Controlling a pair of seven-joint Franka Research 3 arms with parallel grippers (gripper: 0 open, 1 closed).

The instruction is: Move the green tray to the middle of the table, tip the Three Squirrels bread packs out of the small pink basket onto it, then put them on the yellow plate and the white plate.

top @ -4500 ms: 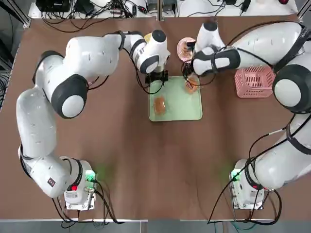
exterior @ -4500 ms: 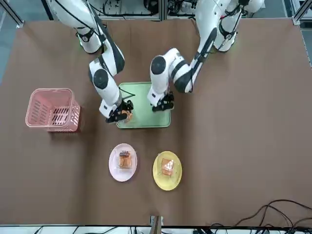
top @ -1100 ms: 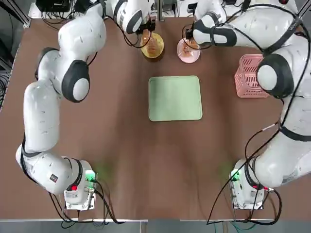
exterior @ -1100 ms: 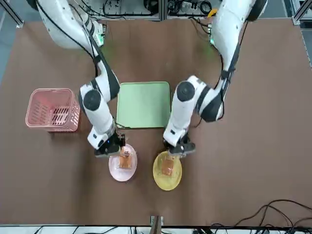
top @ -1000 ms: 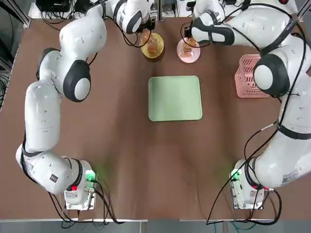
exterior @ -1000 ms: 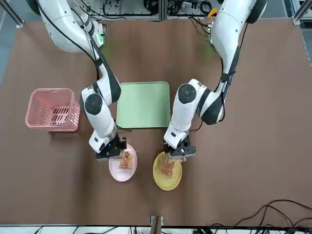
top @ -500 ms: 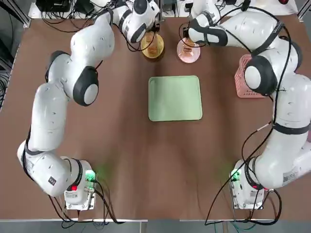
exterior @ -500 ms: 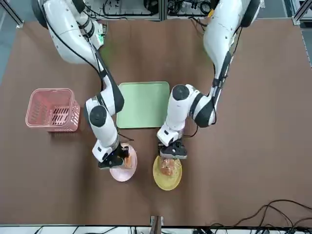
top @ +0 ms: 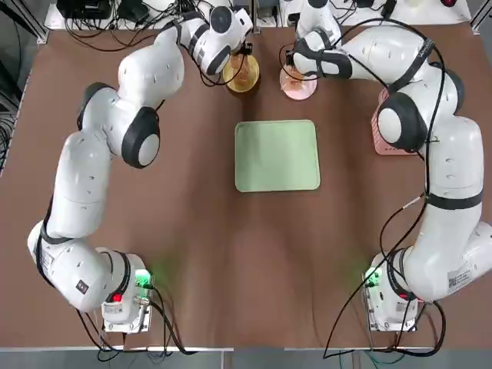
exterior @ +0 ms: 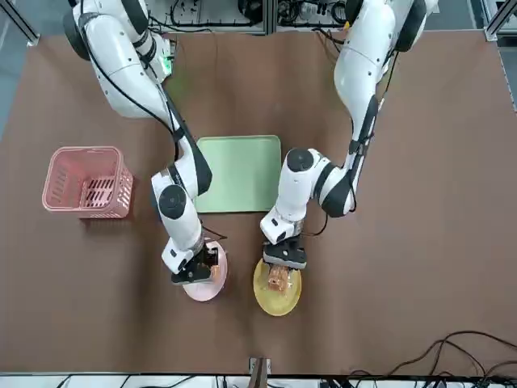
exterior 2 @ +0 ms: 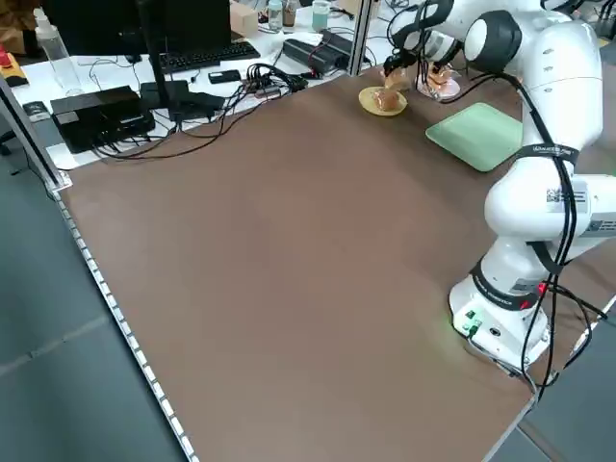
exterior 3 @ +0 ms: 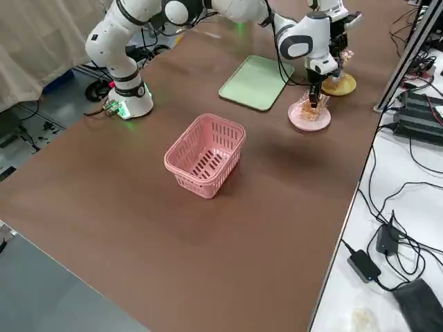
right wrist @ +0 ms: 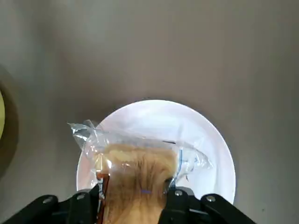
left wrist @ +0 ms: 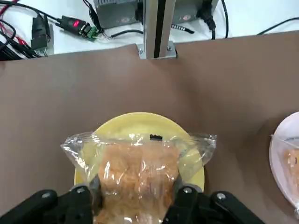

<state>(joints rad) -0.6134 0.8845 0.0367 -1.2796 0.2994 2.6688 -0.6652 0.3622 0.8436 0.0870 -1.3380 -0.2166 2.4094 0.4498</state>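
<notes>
The green tray [top: 277,155] lies flat and bare at the middle of the counter [top: 192,254]. The small pink basket [exterior 3: 205,155] stands upright on the robot's right side of the counter, well apart from the tray.

The yellow plate [left wrist: 140,122] and the white plate [right wrist: 205,135] sit side by side near the far edge of the counter, beyond the tray, the yellow one on the robot's left.

The left gripper [left wrist: 135,198] is over the yellow plate, its jaws closed on a bread pack [left wrist: 138,170]. The pack's clear wrapper spreads above the plate's surface. In the front view, bread [exterior: 279,280] lies on the yellow plate under the gripper; whether that is the held pack or a separate one cannot be told.

The right gripper [right wrist: 133,198] is over the white plate, its jaws clamped on a second bread pack [right wrist: 135,168], which hangs across the plate's centre. In the right side view, bread [exterior 3: 309,111] shows on the white plate below the jaws; a count of packs there cannot be made.
</notes>
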